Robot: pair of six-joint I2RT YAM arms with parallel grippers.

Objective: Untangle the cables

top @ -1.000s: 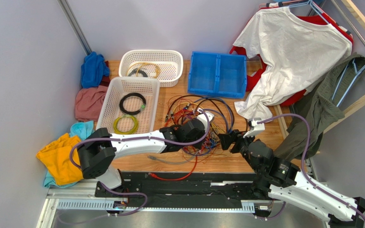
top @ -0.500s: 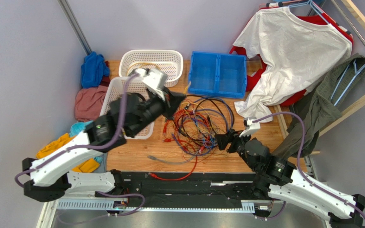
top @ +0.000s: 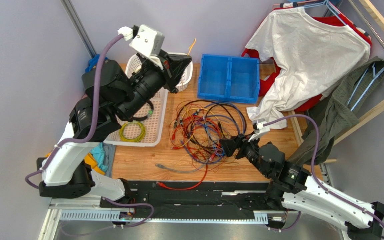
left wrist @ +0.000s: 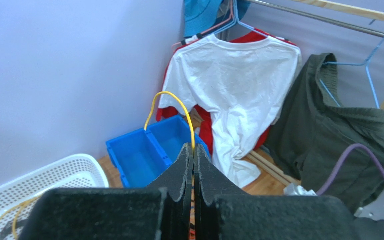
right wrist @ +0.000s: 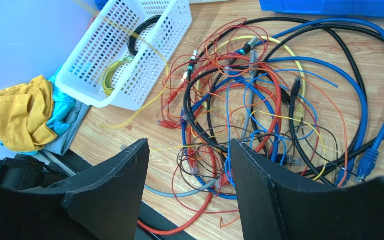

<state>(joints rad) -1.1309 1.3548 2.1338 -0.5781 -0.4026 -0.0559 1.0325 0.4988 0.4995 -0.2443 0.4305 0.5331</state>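
The cables (top: 206,131) lie as a loose tangle of red, orange, blue, black and yellow wires with small plugs on the wooden table; they fill the right wrist view (right wrist: 259,100). My left gripper (top: 185,59) is raised high over the back white basket and is shut on a thin yellow cable (top: 193,46). In the left wrist view the jaws (left wrist: 193,150) pinch that yellow cable (left wrist: 171,95), which arcs above the tips. My right gripper (top: 227,146) is open and empty, well above the table at the tangle's right edge (right wrist: 188,145).
Two white baskets stand at the back left: the nearer (top: 113,120) holds black and yellow-green coils, the farther (top: 184,82) another coil. A blue bin (top: 229,77) is at the back, hanging clothes (top: 304,55) at right, cloths (top: 61,167) at left. A red cable (top: 189,186) loops near the front rail.
My left arm has risen from the tangle up and back to the left, carrying the yellow cable. My right gripper has edged left towards the tangle and stays open.
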